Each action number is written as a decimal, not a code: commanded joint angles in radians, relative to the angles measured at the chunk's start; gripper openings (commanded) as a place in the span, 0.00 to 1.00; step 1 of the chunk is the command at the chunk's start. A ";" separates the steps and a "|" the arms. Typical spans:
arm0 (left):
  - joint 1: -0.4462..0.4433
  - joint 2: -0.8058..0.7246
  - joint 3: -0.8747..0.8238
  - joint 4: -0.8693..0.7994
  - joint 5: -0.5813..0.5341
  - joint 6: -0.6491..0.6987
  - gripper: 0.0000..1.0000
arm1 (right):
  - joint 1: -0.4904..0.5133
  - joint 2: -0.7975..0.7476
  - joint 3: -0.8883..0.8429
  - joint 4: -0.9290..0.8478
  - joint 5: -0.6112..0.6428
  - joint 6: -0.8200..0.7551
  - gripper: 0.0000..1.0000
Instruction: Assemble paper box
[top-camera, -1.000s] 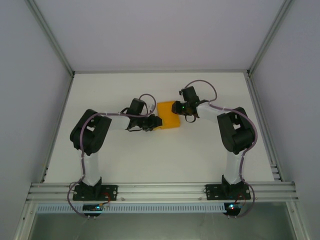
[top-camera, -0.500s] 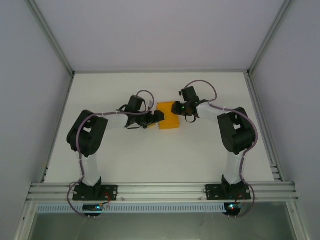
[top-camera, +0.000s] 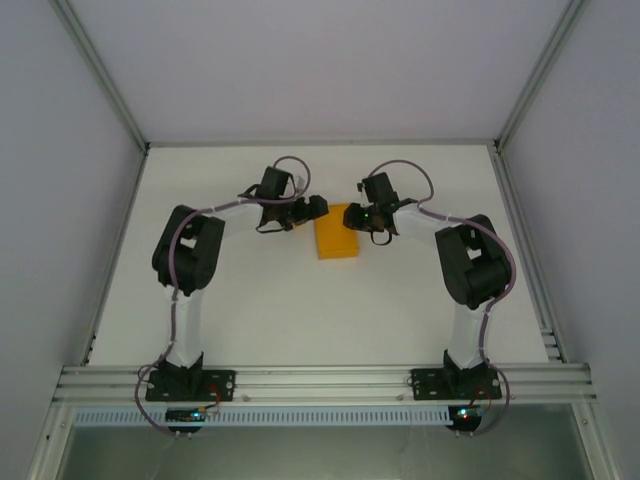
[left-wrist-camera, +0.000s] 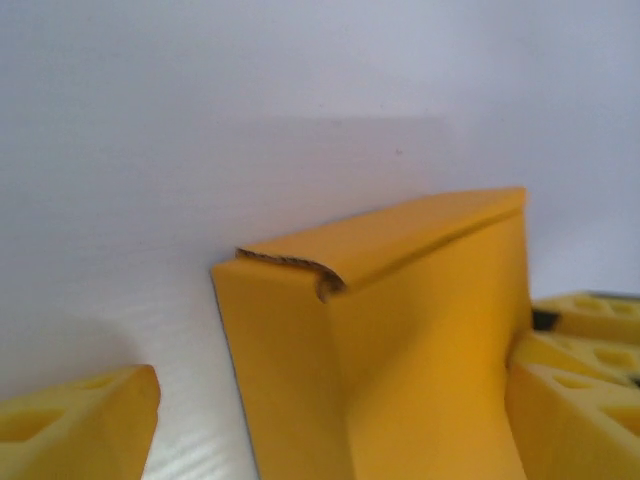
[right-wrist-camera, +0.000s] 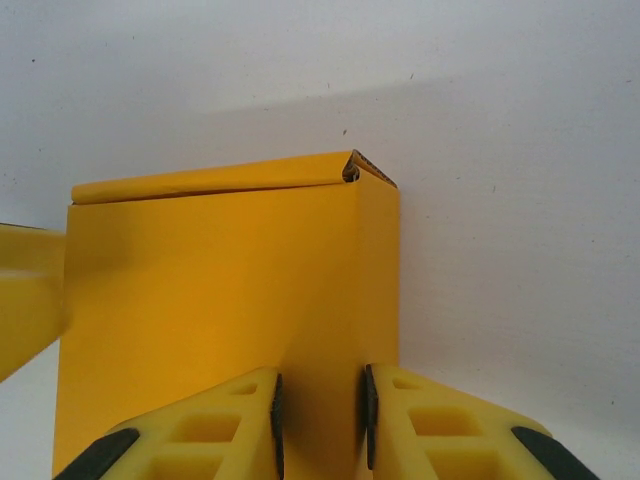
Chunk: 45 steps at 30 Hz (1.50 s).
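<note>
Item: box (top-camera: 337, 240), orange-yellow card, folded up into a small rectangular form, set on the white surface (top-camera: 300, 310) between the two sets of jaws, its far corners nearest them. Left arm (top-camera: 185, 255): the left jaws are held wide open just off the box's far left corner. In the left wrist view the box (left-wrist-camera: 400, 340) is seen in the gap between the yellow pads, one pad (left-wrist-camera: 75, 420) well clear of it over bare surface (left-wrist-camera: 150, 150), the other pad (left-wrist-camera: 580, 390) just beside its side wall; whether that pad touches cannot be told. A folded flap (left-wrist-camera: 380, 240) is seen along the box's top edge, furthest from the left jaws, with a raw card edge showing at its corner. Right arm (top-camera: 470, 260): the right jaws are closed on the box at its far right corner. In the right wrist view a narrow strip of the box (right-wrist-camera: 220, 280) is pinched between the two pads (right-wrist-camera: 215, 425), and the rest of the top face is spread ahead of them. The same flap (right-wrist-camera: 215, 178) is seen at the far edge from the right jaws, with white surface (right-wrist-camera: 500, 250) beyond and beside it.
</note>
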 joint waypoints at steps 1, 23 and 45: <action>-0.002 0.055 0.043 -0.012 0.062 -0.011 0.76 | 0.012 0.048 -0.032 -0.204 0.025 -0.025 0.26; -0.010 0.090 0.017 0.077 0.108 -0.069 0.00 | 0.005 0.062 0.009 -0.198 0.011 -0.032 0.26; -0.001 -0.228 -0.127 -0.008 -0.039 0.033 0.85 | -0.022 -0.071 0.179 -0.257 0.011 -0.092 0.63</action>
